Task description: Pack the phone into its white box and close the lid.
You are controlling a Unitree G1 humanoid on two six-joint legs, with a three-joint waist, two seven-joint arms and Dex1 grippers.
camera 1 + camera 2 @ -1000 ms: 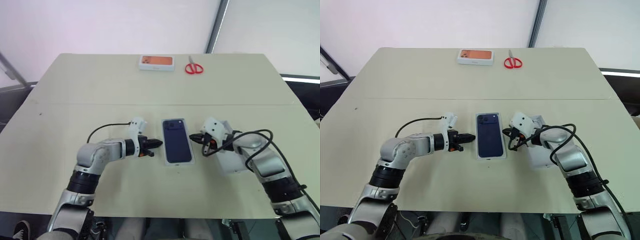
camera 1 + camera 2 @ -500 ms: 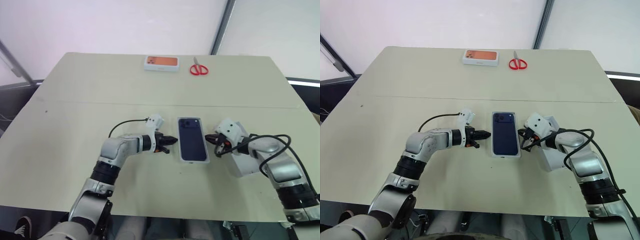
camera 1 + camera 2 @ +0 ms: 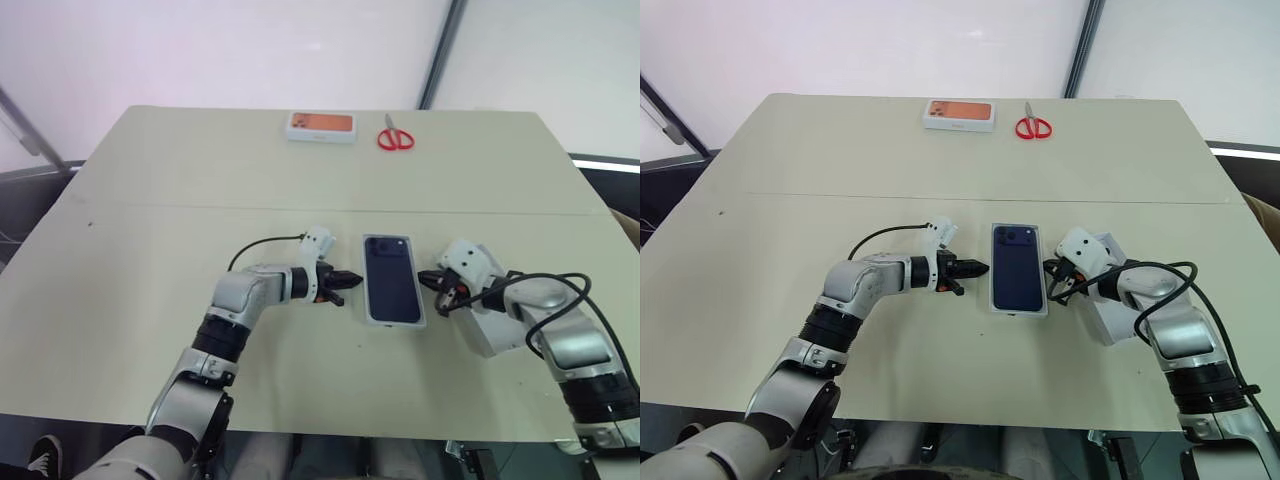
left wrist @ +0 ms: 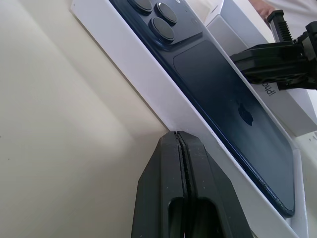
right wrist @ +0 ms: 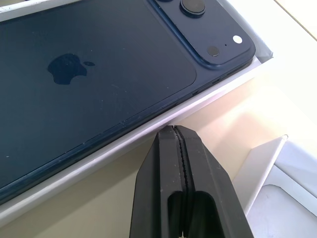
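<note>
Flanking the white box (image 3: 1018, 309), phone (image 3: 1017, 276) face-down inside, left gripper (image 3: 981, 268) and right gripper (image 3: 1048, 270) jaws pinched empty; light, stiff, slick lid (image 3: 1110, 322) probably best taken by long edges.

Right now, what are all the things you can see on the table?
phone: one, dark navy, lying back up in the white box at the table's middle.
white box: one, white tray, between the two tools.
lid: one, white, on the table right of the box, partly under the right arm.
orange-topped box: one, white with orange top, at the far edge.
scissors: one pair, red handles, far edge, right of the orange-topped box.
table: one, cream.
left tool: black fingers shut, at the box's left side.
right tool: black fingers shut, at the box's right side.
</note>
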